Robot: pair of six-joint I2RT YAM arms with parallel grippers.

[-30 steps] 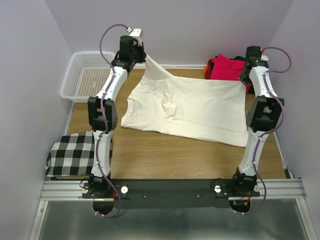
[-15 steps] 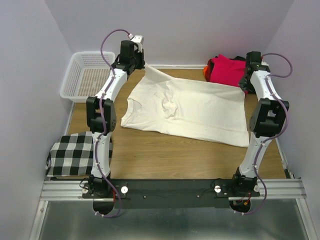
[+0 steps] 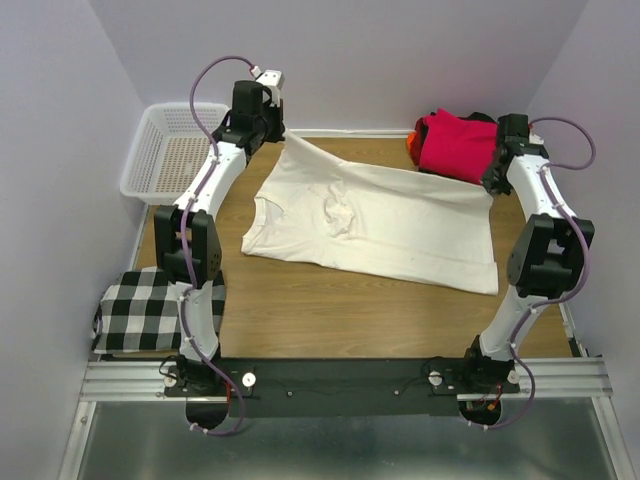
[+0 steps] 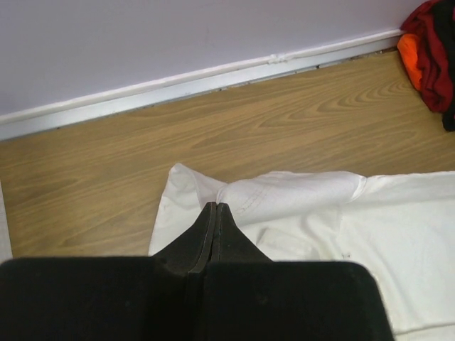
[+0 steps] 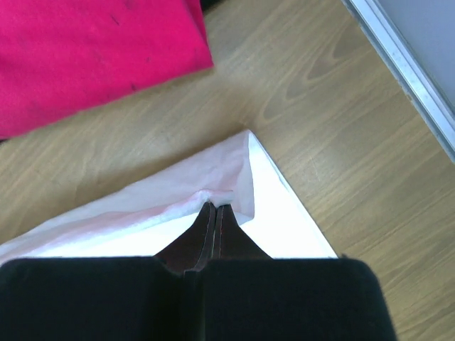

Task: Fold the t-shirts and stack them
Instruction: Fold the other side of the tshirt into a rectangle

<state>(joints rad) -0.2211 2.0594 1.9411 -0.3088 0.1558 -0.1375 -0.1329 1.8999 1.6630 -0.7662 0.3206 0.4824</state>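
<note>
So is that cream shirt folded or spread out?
Spread out: the cream t-shirt lies open on the table, left gripper and right gripper each pinching its far edge.

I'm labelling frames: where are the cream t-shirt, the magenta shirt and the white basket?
cream t-shirt [image 3: 400, 225], top view, middle of its body.
magenta shirt [image 3: 455, 145], top view, folded upper face.
white basket [image 3: 140, 150], top view, left wall.

The folded magenta-red shirt [image 3: 455, 145] sits partly hidden behind the right arm [image 3: 530, 190]. In the left wrist view, the orange shirt [image 4: 412, 53] beside it is cut off by the right edge. The cream shirt [image 3: 380, 215] runs off the bottom of both wrist views. The left arm [image 3: 195, 250] covers one corner of a checkered cloth [image 3: 140, 305].
</note>
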